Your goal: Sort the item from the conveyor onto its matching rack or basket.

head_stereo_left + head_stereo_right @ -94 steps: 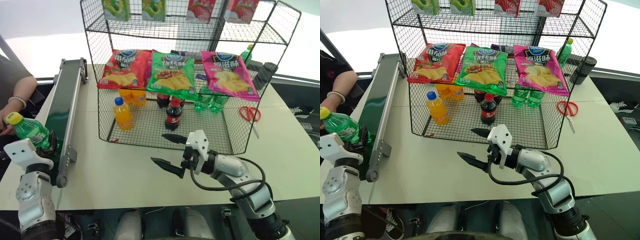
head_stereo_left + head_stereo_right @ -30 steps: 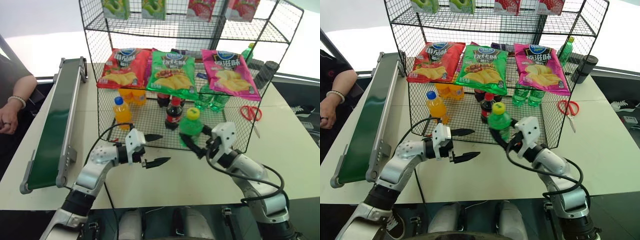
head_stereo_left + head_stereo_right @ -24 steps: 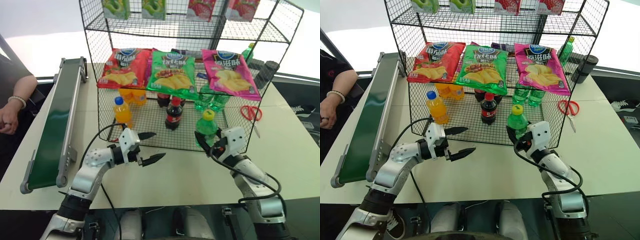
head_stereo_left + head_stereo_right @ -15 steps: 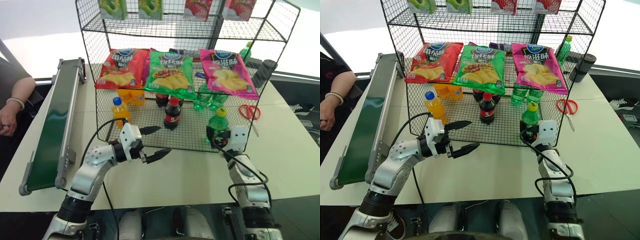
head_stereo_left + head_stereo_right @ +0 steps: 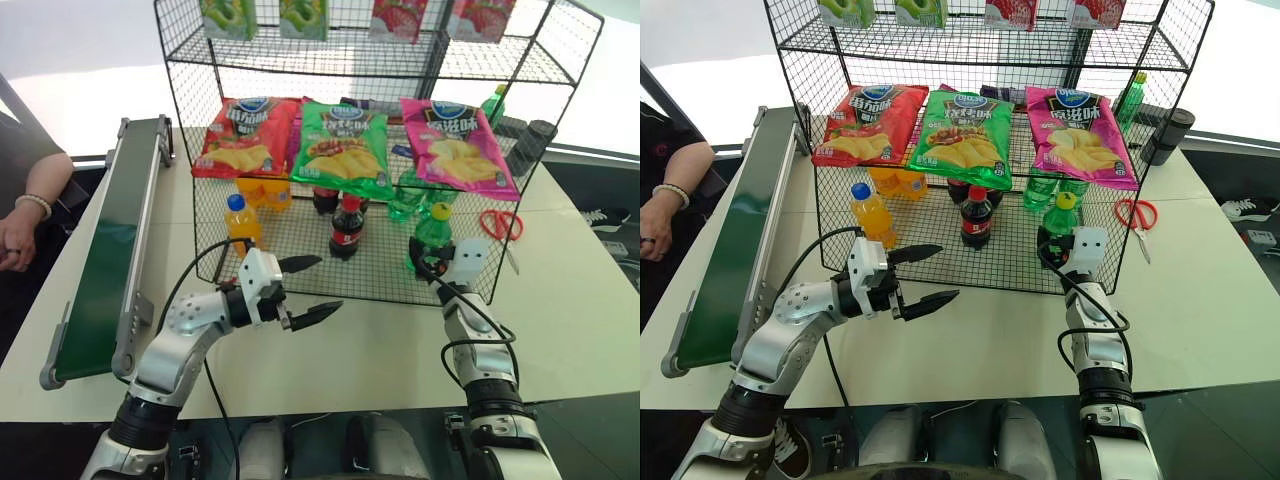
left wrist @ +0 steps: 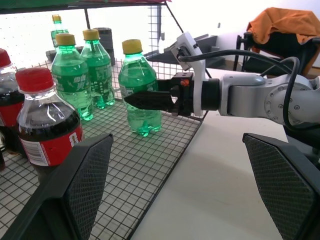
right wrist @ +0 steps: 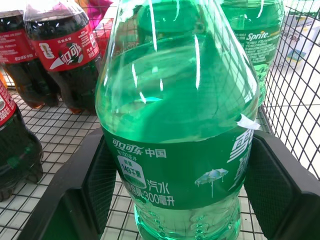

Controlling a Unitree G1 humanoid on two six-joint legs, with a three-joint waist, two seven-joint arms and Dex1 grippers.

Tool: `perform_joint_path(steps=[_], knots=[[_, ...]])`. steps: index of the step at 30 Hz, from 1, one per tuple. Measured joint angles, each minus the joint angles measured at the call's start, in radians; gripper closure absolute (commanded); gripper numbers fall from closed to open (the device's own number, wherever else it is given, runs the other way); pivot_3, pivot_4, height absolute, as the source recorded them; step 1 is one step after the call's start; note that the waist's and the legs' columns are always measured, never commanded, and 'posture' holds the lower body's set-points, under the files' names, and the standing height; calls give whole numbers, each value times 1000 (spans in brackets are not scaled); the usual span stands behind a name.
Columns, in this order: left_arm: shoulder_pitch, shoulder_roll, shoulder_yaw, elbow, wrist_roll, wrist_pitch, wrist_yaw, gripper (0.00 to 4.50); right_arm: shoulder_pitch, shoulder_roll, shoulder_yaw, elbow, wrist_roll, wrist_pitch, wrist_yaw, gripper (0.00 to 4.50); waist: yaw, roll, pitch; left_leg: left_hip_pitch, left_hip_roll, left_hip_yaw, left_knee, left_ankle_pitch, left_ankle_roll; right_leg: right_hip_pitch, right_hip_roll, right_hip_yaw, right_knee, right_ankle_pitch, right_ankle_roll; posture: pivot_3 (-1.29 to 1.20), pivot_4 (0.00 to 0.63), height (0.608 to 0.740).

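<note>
Green soda bottle (image 7: pixel 180 125) upright on rack (image 5: pixel 300 240) floor, between right gripper (image 6: pixel 150 100) fingers

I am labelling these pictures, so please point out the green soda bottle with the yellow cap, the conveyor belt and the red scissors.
green soda bottle (image 6: pixel 140 85): left wrist view, on its clear green body.
conveyor belt (image 5: pixel 112 240): left eye view, on the dark green belt surface.
red scissors (image 5: pixel 497 224): left eye view, on the red handles.

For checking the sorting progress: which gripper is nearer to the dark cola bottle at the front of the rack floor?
Left. The left gripper hangs open just outside the rack in front of the cola bottle; the right gripper grips the green bottle further right.
</note>
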State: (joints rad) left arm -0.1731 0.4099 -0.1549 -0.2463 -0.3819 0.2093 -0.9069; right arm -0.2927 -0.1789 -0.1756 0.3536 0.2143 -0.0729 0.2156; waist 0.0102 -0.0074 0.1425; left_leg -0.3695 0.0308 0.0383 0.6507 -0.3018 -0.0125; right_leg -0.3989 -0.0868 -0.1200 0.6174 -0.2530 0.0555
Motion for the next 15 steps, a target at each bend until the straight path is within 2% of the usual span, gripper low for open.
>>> perform_joint_path(steps=[1, 7, 15], knots=[[3, 0, -1, -1, 0, 0, 0, 0, 1, 0, -1, 0, 4, 0, 5, 38, 0, 0, 0, 0, 0, 0, 0, 0, 0, 0, 0, 0, 0, 0, 0, 0, 150, 734], [4, 1, -15, -1, 1, 0, 2, 0, 41, -4, 9, -57, -9, 7, 8, 38, 2, 0, 0, 0, 0, 0, 0, 0, 0, 0, 0, 0, 0, 0, 0, 0, 150, 734], [2, 2, -20, -2, 1, 0, 3, 0, 183, -27, 12, -309, -14, 106, -3, 38, 2, 1, -1, 0, 0, 0, 0, 0, 0, 0, 0, 0, 0, 0, 0, 0, 150, 734]])
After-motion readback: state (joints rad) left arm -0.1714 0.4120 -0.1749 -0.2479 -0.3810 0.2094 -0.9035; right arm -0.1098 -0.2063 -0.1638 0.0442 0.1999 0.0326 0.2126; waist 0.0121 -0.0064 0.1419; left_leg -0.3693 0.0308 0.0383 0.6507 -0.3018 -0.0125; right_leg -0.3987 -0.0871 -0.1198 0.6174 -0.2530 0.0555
